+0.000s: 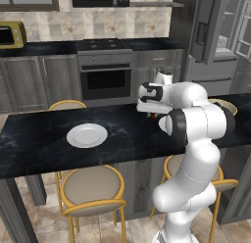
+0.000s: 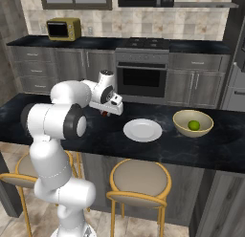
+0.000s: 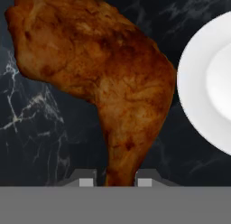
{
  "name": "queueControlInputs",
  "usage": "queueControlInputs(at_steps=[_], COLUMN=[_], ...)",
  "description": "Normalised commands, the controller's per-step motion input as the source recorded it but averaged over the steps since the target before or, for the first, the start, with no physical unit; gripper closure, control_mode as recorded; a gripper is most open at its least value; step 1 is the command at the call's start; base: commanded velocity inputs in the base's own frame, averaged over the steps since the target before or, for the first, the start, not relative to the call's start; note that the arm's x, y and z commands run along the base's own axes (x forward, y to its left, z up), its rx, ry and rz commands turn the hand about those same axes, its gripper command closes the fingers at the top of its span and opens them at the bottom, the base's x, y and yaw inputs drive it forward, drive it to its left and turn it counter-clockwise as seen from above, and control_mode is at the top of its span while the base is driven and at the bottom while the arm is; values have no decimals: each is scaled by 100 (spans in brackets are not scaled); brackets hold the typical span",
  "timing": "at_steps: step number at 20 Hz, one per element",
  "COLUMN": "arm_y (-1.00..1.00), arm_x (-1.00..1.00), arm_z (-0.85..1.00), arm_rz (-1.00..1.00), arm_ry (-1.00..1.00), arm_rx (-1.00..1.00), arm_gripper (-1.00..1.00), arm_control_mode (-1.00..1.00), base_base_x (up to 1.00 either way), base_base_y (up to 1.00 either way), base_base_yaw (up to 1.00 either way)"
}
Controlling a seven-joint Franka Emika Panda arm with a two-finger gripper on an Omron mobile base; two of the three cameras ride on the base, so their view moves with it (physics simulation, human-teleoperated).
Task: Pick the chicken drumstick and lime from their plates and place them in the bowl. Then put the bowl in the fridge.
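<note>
In the left base view I see a yellow microwave (image 1: 12, 35) in the upper left corner, up on the back counter. Lower down, a white plate (image 1: 87, 135) sits left of the middle on the dark counter (image 1: 34, 144). My gripper (image 1: 152, 113) is near the middle of the picture, low over the counter, with a bit of red-brown peeking out under it. The fridge (image 1: 215, 36) stands in the upper right with its doors open.

In the right base view my gripper (image 2: 105, 113) is left of the middle. A white plate (image 2: 142, 130) lies in the middle, a little to the right of the gripper. Farther right is the tan bowl (image 2: 193, 123), and the lime (image 2: 193, 125) is inside it.

In the hand view the chicken drumstick (image 3: 97, 78) fills the left and middle. Its thin end goes down between my two finger tips (image 3: 86, 181), and they are squeezed close on it, so I am holding it. The rim of a white plate (image 3: 194, 87) shows at the right edge, and the drumstick is beside it, not on it.
</note>
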Motion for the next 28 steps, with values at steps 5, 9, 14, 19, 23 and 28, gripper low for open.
queueControlInputs(at_steps=[5,9,14,19,23,28], arm_y=[-73,-70,-74,-74,-66,-62], arm_x=[0,0,1,11,17,12], arm_z=[7,1,0,4,26,31], arm_rz=[18,13,10,1,0,0], arm_ry=[-18,-14,-11,-2,15,21], arm_rx=[0,0,-1,-3,-6,-9], arm_gripper=[100,100,100,100,100,100], arm_control_mode=[-100,-100,-100,-100,-100,-100], base_base_x=[0,0,0,0,0,0], base_base_y=[0,0,0,0,0,0], base_base_yaw=[0,0,0,0,0,0])
